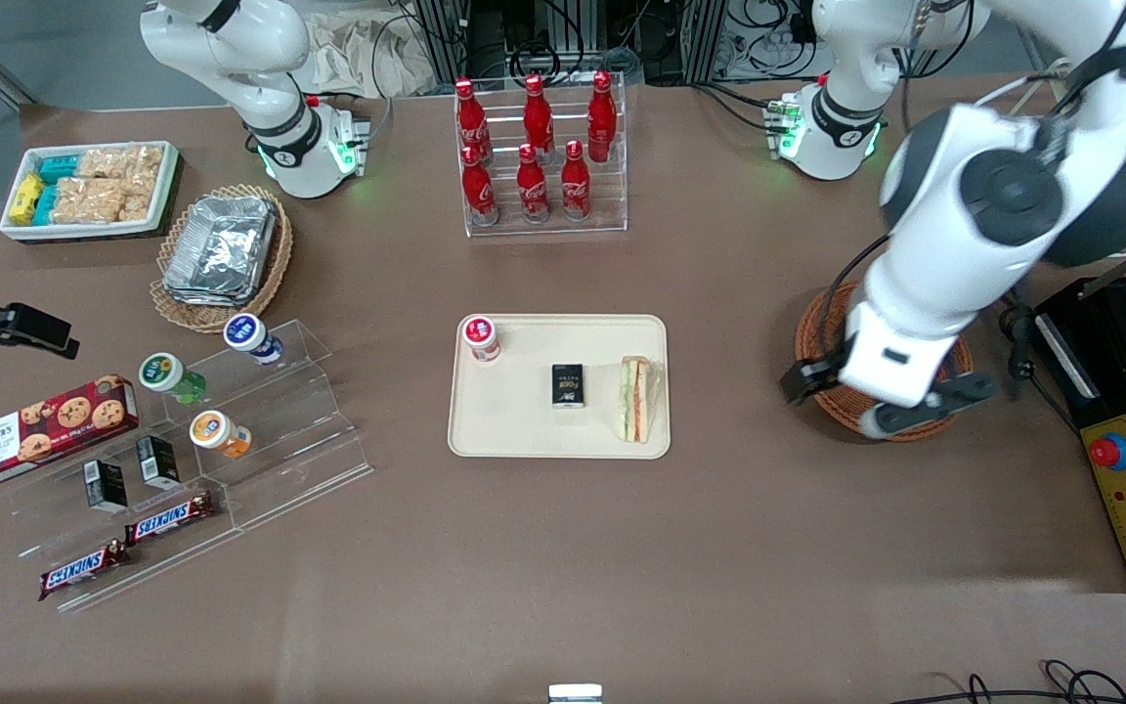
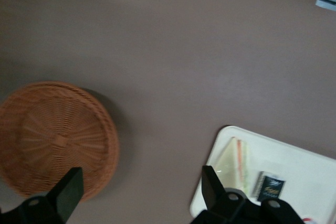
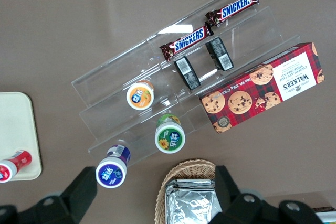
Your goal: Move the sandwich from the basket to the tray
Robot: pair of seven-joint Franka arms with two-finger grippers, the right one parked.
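The sandwich (image 1: pixel 637 398), a white-bread wedge with orange and green layers, lies on the cream tray (image 1: pixel 514 425) at its edge toward the working arm's end. The wrist view shows the sandwich (image 2: pixel 236 160) on the tray (image 2: pixel 299 161) too. The round reddish-brown basket (image 1: pixel 814 332) is empty in the wrist view (image 2: pixel 55 140). My gripper (image 1: pixel 881 387) hovers above the basket, open, with nothing between its fingers (image 2: pixel 71 190). The gripper (image 2: pixel 140 178) spans bare table between basket and tray.
A small black box (image 1: pixel 568 383) and a red-capped bottle (image 1: pixel 481 338) share the tray. A clear rack of red cola bottles (image 1: pixel 539 147) stands farther from the camera. A control box with a red button (image 1: pixel 1125 489) sits at the working arm's end. A snack stand (image 1: pixel 211 440) sits toward the parked arm's end.
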